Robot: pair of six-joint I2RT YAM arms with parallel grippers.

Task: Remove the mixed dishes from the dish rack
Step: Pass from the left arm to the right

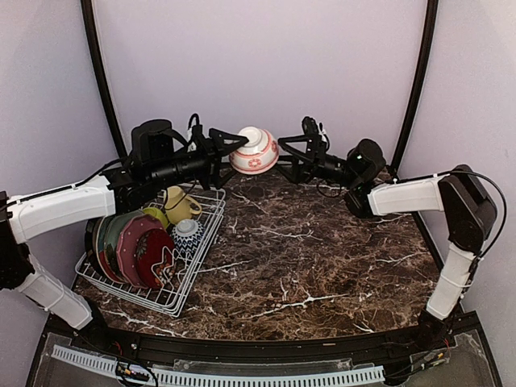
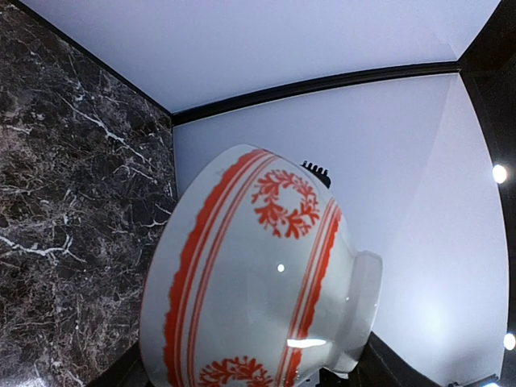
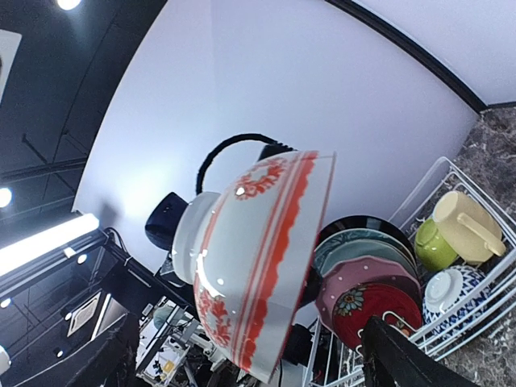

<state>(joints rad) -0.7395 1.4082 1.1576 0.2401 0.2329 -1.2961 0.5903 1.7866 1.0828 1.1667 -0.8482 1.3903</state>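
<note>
On the left, the white wire dish rack [image 1: 182,297] sat near the edge of the dark marble surface [image 1: 322,250]. It held green and dark red plates [image 1: 133,246] standing on edge, a pale yellow mug [image 1: 179,204] and a small blue-and-white bowl [image 1: 187,235]. The left arm reached over the rack, so a low swing could have bumped those dishes.

The left fingers [image 1: 234,145] were clenched on the round white china bowl with red leafy rings [image 1: 255,151]. The bowl was in the air at the back, above the surface. It looked like a pass from one arm to the other. If the left fingers let go too soon, the bowl would fall on the hard stone and might break.

The right fingers [image 1: 287,153] were spread wide just beside the bowl and held nothing. A hard push from them could have knocked the slippery bowl loose.

The bowl was tipped, not level. It was smooth and shiny, with bright spots of light on it. It had red stripes, a wavy red edge near the rim and a small plain white foot.
</note>
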